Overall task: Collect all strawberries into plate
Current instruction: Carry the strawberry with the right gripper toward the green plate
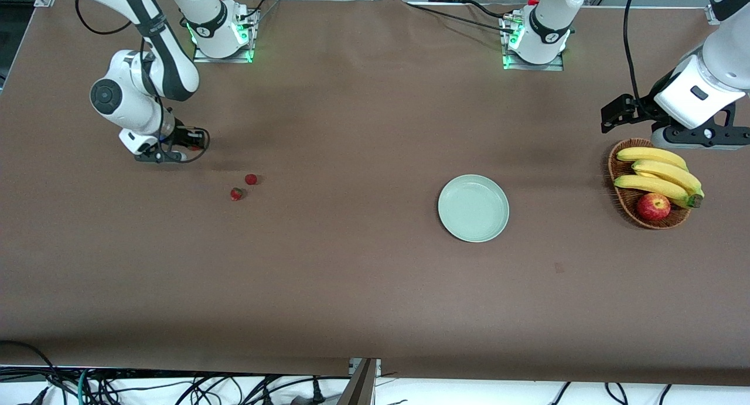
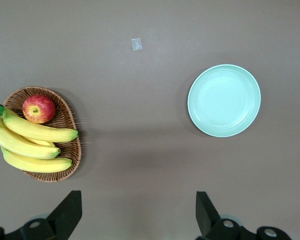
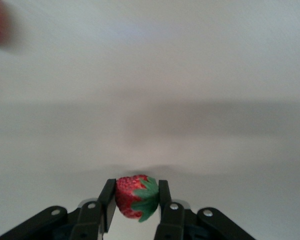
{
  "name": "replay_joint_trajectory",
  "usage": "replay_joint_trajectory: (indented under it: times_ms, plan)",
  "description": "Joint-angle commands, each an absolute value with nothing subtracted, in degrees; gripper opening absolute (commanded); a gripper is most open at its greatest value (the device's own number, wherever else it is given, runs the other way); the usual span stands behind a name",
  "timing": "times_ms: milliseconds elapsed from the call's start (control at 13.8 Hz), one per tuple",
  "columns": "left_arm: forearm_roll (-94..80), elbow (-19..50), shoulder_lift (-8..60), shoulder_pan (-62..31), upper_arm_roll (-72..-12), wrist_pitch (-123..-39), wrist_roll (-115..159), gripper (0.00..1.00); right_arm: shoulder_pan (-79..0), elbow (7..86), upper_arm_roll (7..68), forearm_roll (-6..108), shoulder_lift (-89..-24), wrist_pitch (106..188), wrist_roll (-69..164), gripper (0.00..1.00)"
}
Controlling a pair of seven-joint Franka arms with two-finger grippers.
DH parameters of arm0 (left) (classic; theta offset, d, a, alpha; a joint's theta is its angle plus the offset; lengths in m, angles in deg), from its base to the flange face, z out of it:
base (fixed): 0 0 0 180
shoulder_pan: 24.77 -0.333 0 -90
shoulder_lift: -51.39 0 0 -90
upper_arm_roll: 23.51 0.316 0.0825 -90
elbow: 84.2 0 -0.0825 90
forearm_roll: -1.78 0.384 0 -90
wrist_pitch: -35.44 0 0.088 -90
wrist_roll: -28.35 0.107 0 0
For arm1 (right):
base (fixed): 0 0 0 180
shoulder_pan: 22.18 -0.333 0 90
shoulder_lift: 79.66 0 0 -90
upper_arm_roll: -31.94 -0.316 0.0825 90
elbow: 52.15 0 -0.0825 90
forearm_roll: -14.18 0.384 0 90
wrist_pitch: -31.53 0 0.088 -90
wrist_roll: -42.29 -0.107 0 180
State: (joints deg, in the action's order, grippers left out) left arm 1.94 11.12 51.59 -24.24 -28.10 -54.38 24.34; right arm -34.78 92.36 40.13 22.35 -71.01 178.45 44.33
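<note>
One small red strawberry with a green top (image 3: pixel 136 197) sits clamped between the fingers of the right gripper (image 3: pixel 135 200), low over the brown desk (image 1: pixel 351 288) at the right arm's end; this grip prepares it for transfer. Two more small red strawberries (image 1: pixel 251 179) (image 1: pixel 236 193) lie on the desk just beside the gripper, nearer the front camera. The round pale mint-green plate (image 1: pixel 473 208) is empty, well apart. The left gripper (image 2: pixel 140 215) waits, fingers wide apart, over the brown woven basket (image 1: pixel 621 197).
</note>
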Motion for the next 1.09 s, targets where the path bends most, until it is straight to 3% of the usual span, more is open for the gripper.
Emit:
replay_joint_trajectory:
  times_ms: [0,290,653,870,1015]
  plan:
    - [1.61,9.23,51.04,-24.16,-28.08,-52.89,25.19,1.00,-37.37,79.73,31.36,24.73,-67.20,172.00,31.36,0.04]
    - [1.61,9.23,51.04,-24.16,-28.35,-52.80,24.92,1.00,-46.50,56.10,25.88,24.82,-55.97,163.99,8.77,0.05]
    - [1.61,9.23,51.04,-24.16,-28.35,-52.80,24.83,1.00,-63.10,28.24,24.91,24.55,-34.18,167.47,-24.08,0.06]
    - [1.61,9.23,51.04,-24.16,-28.35,-52.80,24.75,1.00,-68.83,24.05,24.91,24.46,-28.08,179.58,-35.39,0.09]
    - [1.61,9.23,51.04,-24.16,-28.35,-52.80,24.75,1.00,-70.60,24.22,24.91,24.38,-27.28,182.08,-37.51,0.13]
